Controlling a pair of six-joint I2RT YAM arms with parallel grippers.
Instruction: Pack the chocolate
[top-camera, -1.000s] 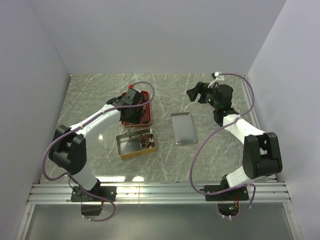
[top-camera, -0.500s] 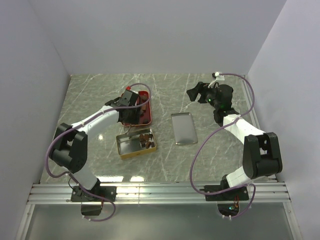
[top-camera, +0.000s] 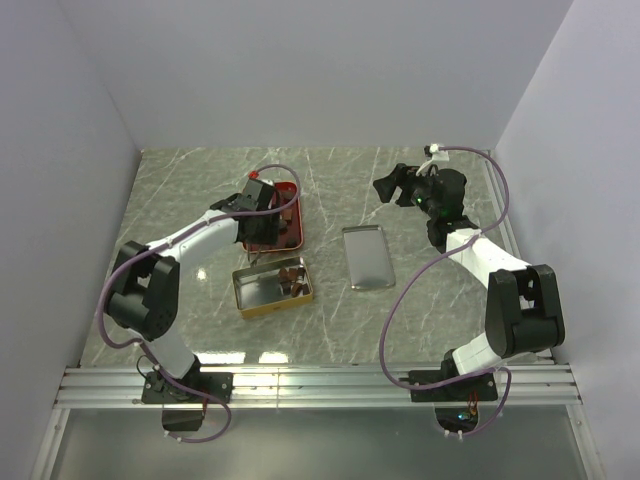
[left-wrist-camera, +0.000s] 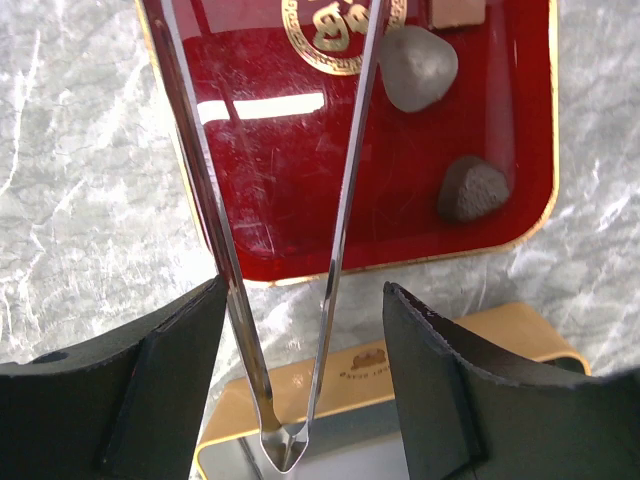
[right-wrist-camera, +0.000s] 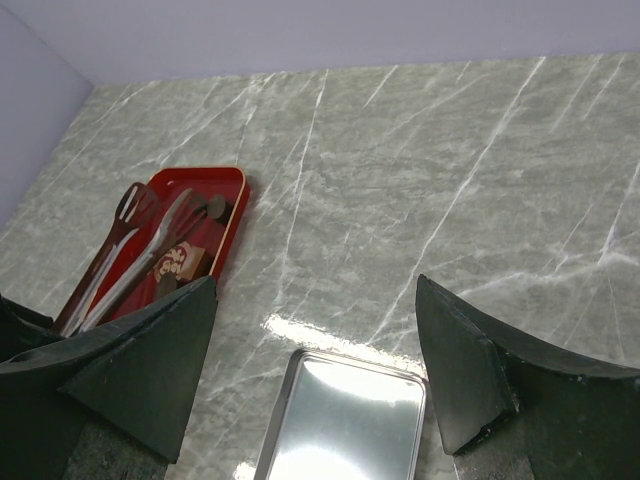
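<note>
Clasping spread tongs (left-wrist-camera: 347, 205) over the red tray (left-wrist-camera: 270, 160), the left gripper (left-wrist-camera: 300, 300) risked an off-centre pinch squirting a rounded chocolate (left-wrist-camera: 472, 188) away; the right gripper (right-wrist-camera: 312, 285) gaped.

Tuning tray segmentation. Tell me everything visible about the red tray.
The red tray is a glossy, dark red rectangle with rounded corners, a thin gold rim and a gold emblem on its floor; it looks lacquered or plastic. It lies flat on the marble table, just beyond the gold tin, with marble showing between them. At least two chocolate pieces lie in it, and metal tongs reach over it.
</note>
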